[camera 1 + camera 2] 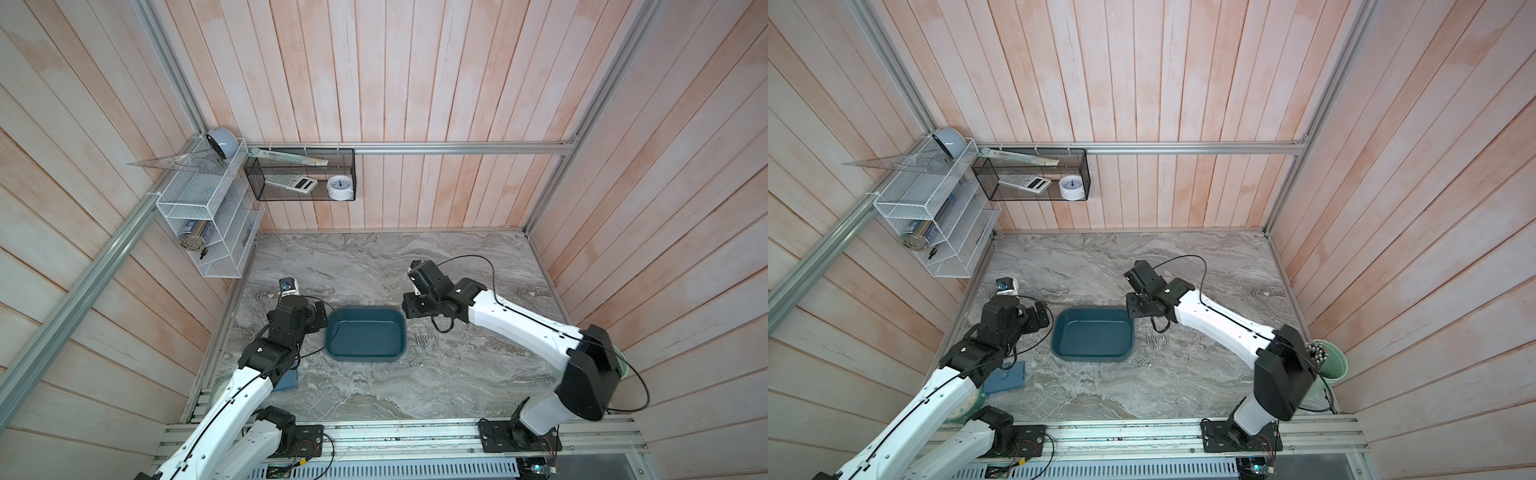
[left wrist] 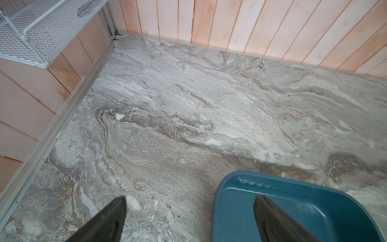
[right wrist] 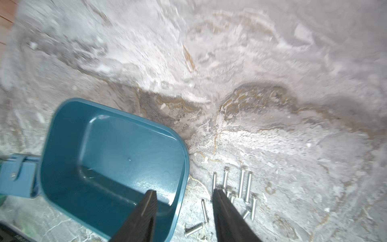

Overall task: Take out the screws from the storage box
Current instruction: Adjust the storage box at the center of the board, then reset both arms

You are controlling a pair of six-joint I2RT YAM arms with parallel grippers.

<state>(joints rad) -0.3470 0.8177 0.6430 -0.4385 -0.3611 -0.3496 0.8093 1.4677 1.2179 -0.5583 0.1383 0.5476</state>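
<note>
Screws (image 3: pixel 242 184) beside storage box (image 3: pixel 109 150), right-wrist close-up

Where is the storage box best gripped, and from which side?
Probably the short wall nearest the left gripper, pinched from above, one finger inside, one outside: the storage box sits upright and empty with its thin rim exposed, and the screws lie beside the opposite wall.

Pale pink plank walls (image 1: pixel 415 83) enclose a grey marbled tabletop (image 1: pixel 374 257).
</note>
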